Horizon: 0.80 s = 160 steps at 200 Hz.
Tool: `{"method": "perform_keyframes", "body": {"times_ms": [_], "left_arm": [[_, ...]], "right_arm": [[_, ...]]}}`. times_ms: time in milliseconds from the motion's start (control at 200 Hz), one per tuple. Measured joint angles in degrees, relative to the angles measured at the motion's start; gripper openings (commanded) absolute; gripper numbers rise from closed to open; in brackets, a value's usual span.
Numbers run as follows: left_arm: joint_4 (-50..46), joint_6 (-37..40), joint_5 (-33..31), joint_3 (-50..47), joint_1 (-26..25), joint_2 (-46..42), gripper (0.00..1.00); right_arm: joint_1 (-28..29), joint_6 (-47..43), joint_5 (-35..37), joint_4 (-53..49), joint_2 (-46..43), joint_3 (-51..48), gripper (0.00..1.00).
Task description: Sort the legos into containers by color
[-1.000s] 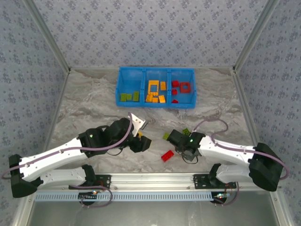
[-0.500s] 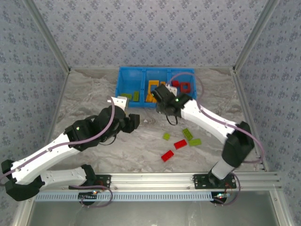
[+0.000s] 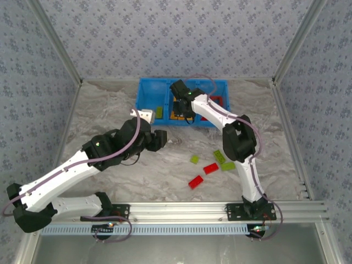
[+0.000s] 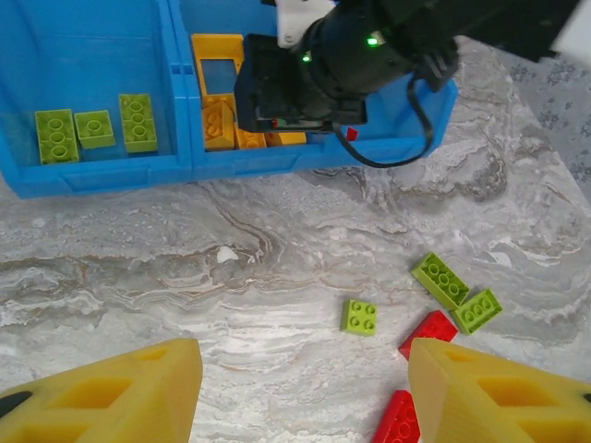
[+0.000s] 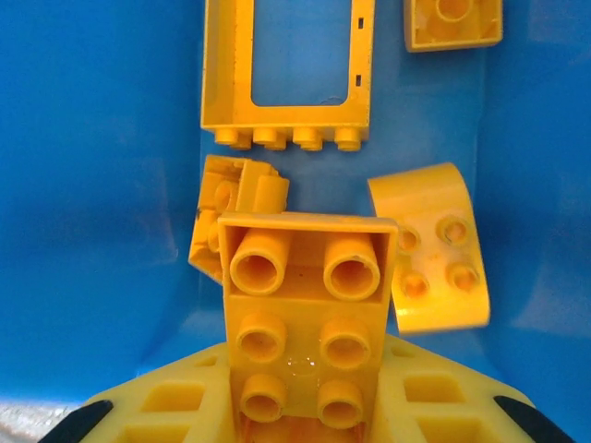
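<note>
Top view: tray (image 3: 147, 96) mostly sorted. Right gripper (image 3: 180, 107) clamps yellow brick (image 5: 307, 314) above middle compartment (image 5: 111, 138); left gripper (image 4: 303, 388) gapes empty. Three green bricks (image 4: 359, 317), two red bricks (image 4: 428, 332) lie loose on table (image 3: 99, 110).

Grey-white marbled surface (image 3: 104, 110), boxed in by blue-grey floral-patterned walls (image 3: 176, 38) on silver corner struts (image 3: 55, 39), slotted aluminium rail (image 3: 176, 209) along near edge.

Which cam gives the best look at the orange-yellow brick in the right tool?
Right wrist: the orange-yellow plastic brick sits close and centred, studs clear. Top external and left wrist: the right arm covers it.
</note>
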Motion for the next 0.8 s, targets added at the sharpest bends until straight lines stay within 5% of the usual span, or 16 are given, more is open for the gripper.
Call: {"method": "perform_keyframes", "body": {"times_ms": [155,395,550,799], "left_arm": [[0.96,-0.02,1.05,0.87,0.0,0.96,0.62],[1.33,-0.02,2.05,0.98,0.0,1.44,0.62],[1.29,0.0,3.23,1.11,0.0,1.86,0.62],[2.08,0.55,7.19,1.38,0.07,7.63,0.64]], "right_arm": [[-0.66,-0.31,-0.81,-1.4,4.22,4.04,0.35],[-0.94,-0.26,-0.55,-3.15,6.1,5.14,0.55],[-0.87,-0.55,0.33,-3.76,4.94,5.14,0.56],[0.52,-0.79,5.95,-1.95,-13.14,-4.13,0.52]]}}
